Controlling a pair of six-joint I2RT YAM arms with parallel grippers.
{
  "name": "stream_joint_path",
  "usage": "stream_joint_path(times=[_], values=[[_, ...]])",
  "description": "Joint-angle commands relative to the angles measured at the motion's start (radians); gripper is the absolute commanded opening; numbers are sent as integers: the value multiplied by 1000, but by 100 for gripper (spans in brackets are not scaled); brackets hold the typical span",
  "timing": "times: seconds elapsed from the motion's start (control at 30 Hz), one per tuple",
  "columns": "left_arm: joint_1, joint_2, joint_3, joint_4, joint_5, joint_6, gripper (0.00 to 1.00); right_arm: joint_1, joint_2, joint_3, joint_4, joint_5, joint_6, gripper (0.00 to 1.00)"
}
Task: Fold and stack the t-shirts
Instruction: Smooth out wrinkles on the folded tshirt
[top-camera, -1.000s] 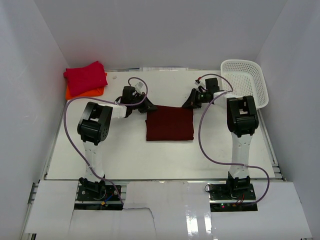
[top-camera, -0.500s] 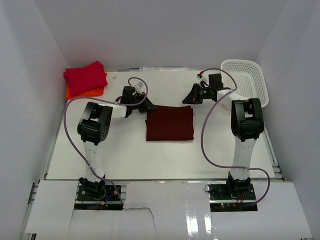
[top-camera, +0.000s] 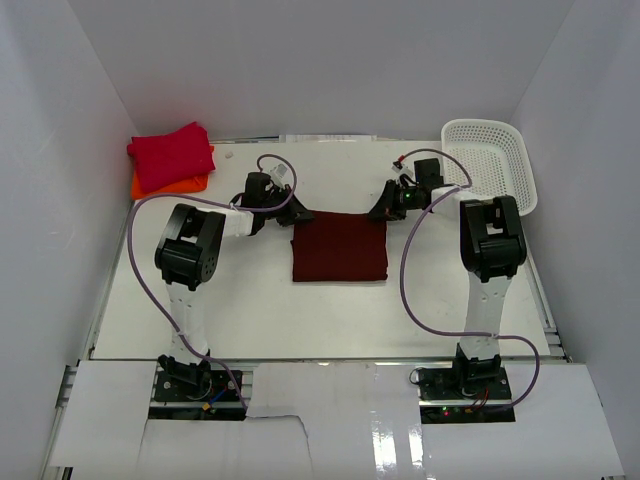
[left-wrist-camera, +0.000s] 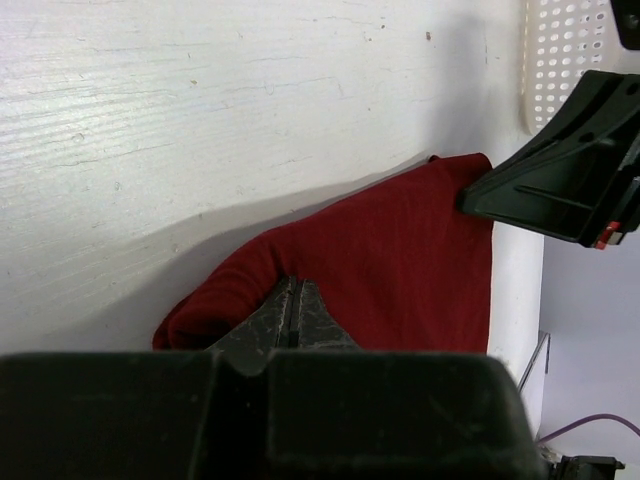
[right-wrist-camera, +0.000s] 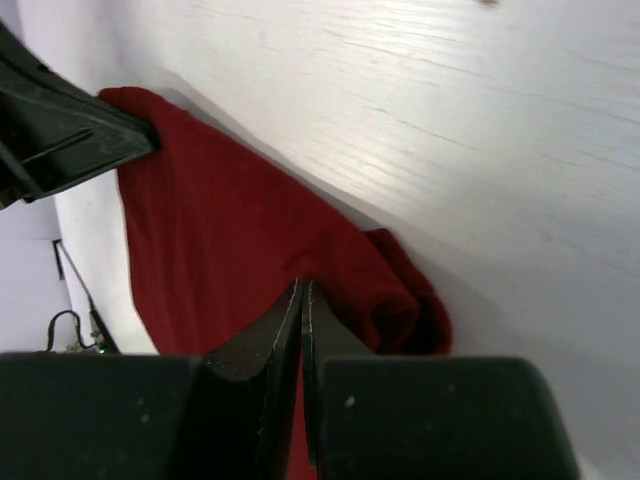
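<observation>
1. A dark maroon t-shirt (top-camera: 339, 247), folded into a neat near-square, lies flat in the middle of the white tabletop (top-camera: 250, 310).
2. The left hand (top-camera: 299, 215) rests at the shirt's far left corner. Its fingers are pressed together and their tips touch the cloth, which is bunched up there. The wrist view does not show whether any cloth is pinched between them.
3. The right hand (top-camera: 380, 212) rests at the shirt's far right corner. Its fingers are likewise closed tight, with the tips down on the maroon cloth beside a small rumpled fold. Again, it cannot be told whether they pinch any cloth.
4. At the far left corner of the tabletop, a folded crimson red t-shirt (top-camera: 171, 155) lies on top of a folded orange t-shirt (top-camera: 178, 185), whose edge shows along the near side.
5. A white mesh basket (top-camera: 490, 160) stands at the far right, tilted against the wall, well apart from the shirts.
</observation>
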Motion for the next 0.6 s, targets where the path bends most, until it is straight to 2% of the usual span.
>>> stream_joint_path(times=[0.0,0.13,0.27,0.43,0.57], values=[[4,-46,-4,-5,-14,27,0,-18,16,13,-40,84,-38,8],[24,-54,-39,-5,-20,24,0,-38,8,-16,-55,238,-49,8],[44,-60,-70,0,-19,15,0,-50,8,-19,-80,320,-61,8],[44,-55,-39,1,-13,26,0,-58,2,25,-94,302,-76,8],[45,-54,63,-8,9,13,0,-56,-4,103,-106,262,-75,8]])
